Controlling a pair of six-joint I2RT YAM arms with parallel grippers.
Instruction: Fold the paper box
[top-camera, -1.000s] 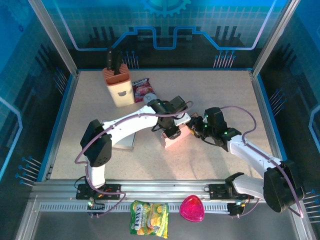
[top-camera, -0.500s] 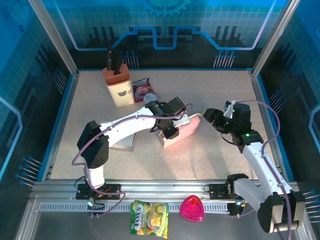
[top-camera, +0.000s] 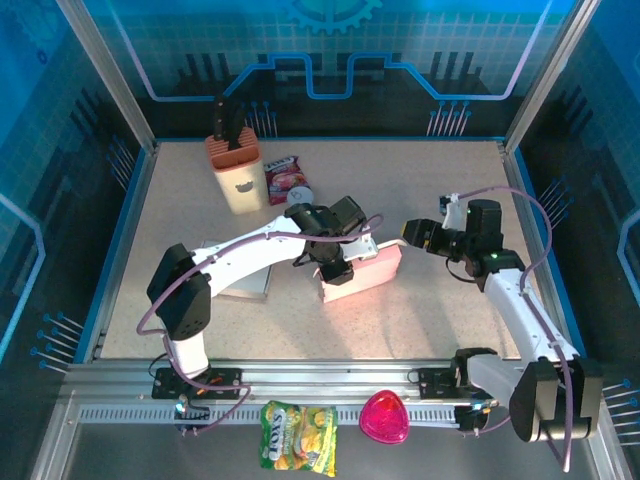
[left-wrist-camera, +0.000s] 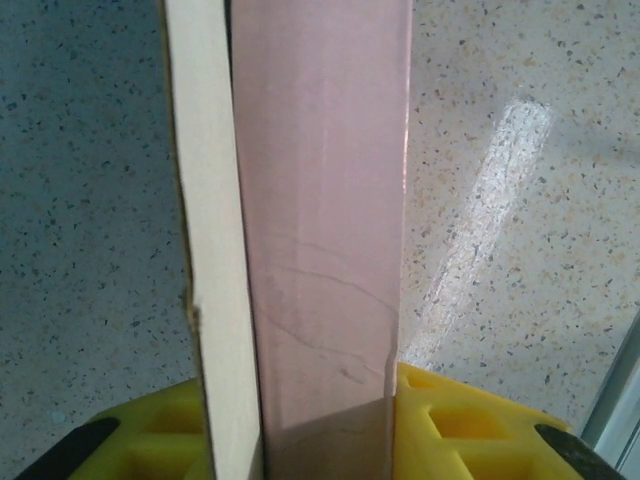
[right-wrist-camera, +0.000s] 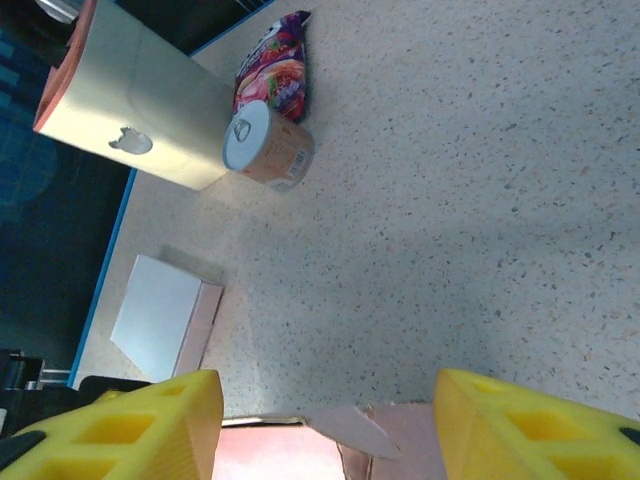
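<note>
Since a second ago the right arm (top-camera: 520, 300) has drawn back off the paper box (top-camera: 365, 272), and its jaws now hang off the box's right end. The box has shifted a little under the left jaws.

Nearest of all, well to the near side of both sets of jaws, a yellow snack bag (top-camera: 298, 437) lies on the front rail with a pink heart-shaped piece (top-camera: 384, 418) just beside it.

Left of the left jaws, a flat white box (top-camera: 245, 283) lies on the table (top-camera: 450, 180), partly under the left arm (top-camera: 250, 255).

The left jaws are pinching the paper box. In the left wrist view its pink wall (left-wrist-camera: 320, 200) runs straight out from between the two yellow fingers (left-wrist-camera: 460, 425), with a cream edge (left-wrist-camera: 210, 220) along its left side. The box rests on the table mid-way between the two arms, with its long side stretching from the left jaws toward the right jaws.

The right jaws are spread with nothing between them. Their yellow fingers (right-wrist-camera: 120, 425) stand wide apart in the right wrist view, and the box's loose flaps (right-wrist-camera: 345, 435) show low down between them. From above they look just clear of the box, though I cannot be sure.

Beyond the left jaws a can (right-wrist-camera: 268, 148) stands upright, touching a purple snack packet (right-wrist-camera: 272, 75). A cream knife block (top-camera: 233, 175) stands just left of the packet.
</note>
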